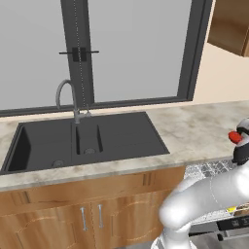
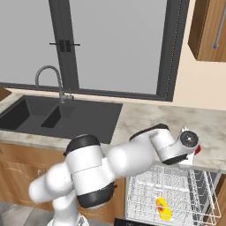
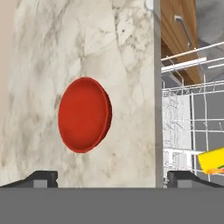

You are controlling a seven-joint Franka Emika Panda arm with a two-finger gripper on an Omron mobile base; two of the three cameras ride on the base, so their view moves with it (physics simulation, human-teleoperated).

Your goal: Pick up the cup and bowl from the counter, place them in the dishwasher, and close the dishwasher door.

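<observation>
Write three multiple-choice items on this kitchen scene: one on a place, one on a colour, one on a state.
1. Where is the cup?
A. in the sink
B. in the dishwasher rack
C. on the counter

2. What colour is the bowl?
A. red
B. yellow
C. black

3. How is the hand?
A. shut on the bowl
B. shut on the cup
C. open above the bowl

Key: 1 B, the yellow cup lies in the white wire rack; 2 A, the bowl on the marble is red; 3 C, its fingertips stand wide apart, holding nothing.
</observation>
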